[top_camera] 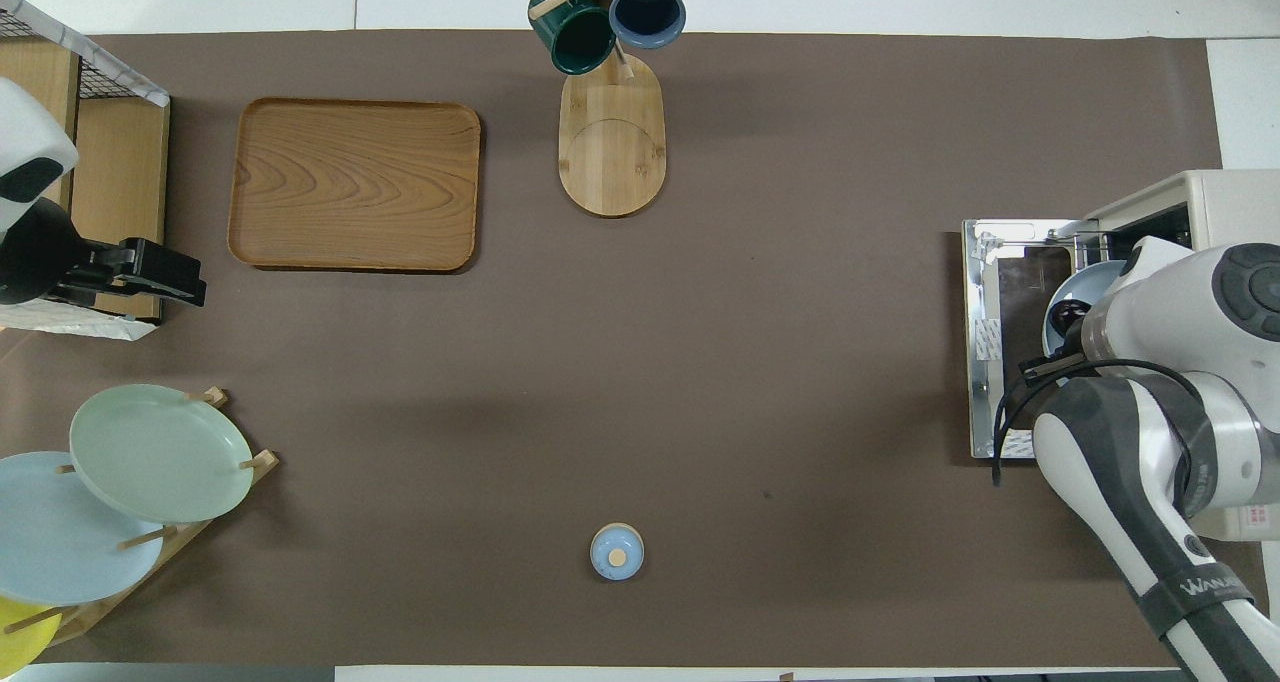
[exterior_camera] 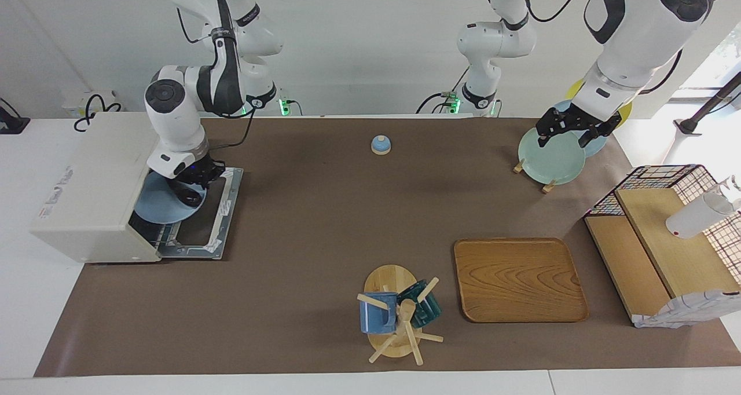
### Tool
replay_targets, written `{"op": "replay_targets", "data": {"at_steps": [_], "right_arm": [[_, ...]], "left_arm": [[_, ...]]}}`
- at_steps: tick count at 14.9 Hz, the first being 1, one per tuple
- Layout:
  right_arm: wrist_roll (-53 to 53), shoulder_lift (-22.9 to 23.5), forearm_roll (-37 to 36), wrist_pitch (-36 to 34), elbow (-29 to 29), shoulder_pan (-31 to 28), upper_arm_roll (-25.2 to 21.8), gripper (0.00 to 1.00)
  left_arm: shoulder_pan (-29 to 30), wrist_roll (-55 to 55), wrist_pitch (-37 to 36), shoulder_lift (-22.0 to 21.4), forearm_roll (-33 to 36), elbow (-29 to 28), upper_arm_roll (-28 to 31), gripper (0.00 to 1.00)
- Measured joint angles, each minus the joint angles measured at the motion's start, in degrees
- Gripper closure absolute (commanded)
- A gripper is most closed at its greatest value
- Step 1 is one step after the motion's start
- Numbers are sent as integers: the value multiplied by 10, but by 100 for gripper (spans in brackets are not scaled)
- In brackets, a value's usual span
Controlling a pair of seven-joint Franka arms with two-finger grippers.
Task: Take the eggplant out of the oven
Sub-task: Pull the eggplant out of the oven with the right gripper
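The cream-white oven (exterior_camera: 87, 186) stands at the right arm's end of the table, its door (exterior_camera: 223, 209) folded down flat. A blue plate (exterior_camera: 153, 207) sticks half out of the oven's mouth over the door. My right gripper (exterior_camera: 194, 182) is low over that plate at the mouth. A dark glossy bit (exterior_camera: 186, 197) shows on the plate under it, seemingly the eggplant; most of it is hidden by the hand. In the overhead view the oven (top_camera: 1210, 197), the plate (top_camera: 1085, 282) and the dark bit (top_camera: 1068, 314) show beside the right arm. My left gripper (exterior_camera: 570, 131) waits open and empty high over the table near the basket shelf.
A plate rack (exterior_camera: 550, 154) with pale green and blue plates stands near the left arm. A wire-mesh basket shelf (exterior_camera: 666, 233) is at that end. A wooden tray (exterior_camera: 518, 279), a mug tree (exterior_camera: 399, 314) with two mugs and a small blue knobbed lid (exterior_camera: 380, 145) sit mid-table.
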Motion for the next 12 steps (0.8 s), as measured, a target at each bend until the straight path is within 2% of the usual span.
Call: {"op": "replay_targets", "data": {"at_steps": [3, 5, 9, 12], "right_arm": [[0, 0, -7, -18, 16, 13, 2, 100], [29, 4, -7, -65, 51, 52, 3, 100], [189, 27, -6, -162, 151, 205, 8, 100], [332, 64, 14, -178, 216, 304, 14, 100]], "left_arm": [[0, 0, 0, 0, 0, 0, 0, 0], [0, 0, 0, 0, 0, 0, 0, 0], [0, 0, 0, 0, 0, 0, 0, 0], [0, 0, 0, 0, 0, 0, 0, 0]]}}
